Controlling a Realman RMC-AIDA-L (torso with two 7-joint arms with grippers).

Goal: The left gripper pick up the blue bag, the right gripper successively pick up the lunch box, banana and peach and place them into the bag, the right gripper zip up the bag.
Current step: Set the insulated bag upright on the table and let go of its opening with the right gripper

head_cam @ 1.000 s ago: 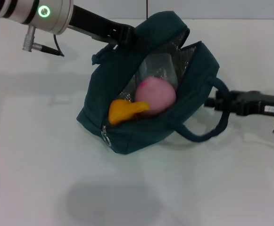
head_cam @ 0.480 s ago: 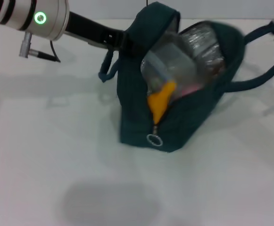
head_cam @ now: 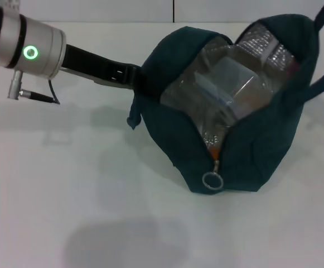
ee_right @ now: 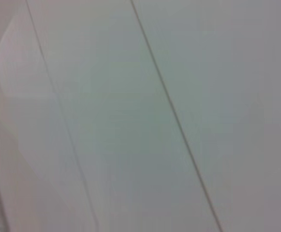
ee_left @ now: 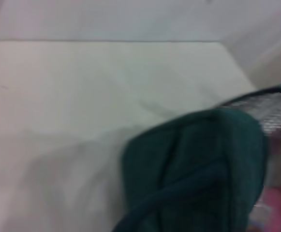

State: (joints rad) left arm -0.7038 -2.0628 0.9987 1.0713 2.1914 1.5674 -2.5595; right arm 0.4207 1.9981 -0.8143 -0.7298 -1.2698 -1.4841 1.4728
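Bag stands open on table, its left edge clamped by left hand.

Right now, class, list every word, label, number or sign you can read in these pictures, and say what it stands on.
None: no words, labels or numbers can be read.
The bag, its zip ring and the clear lunch box carry no print.
The left arm's green light ring is a plain circle.
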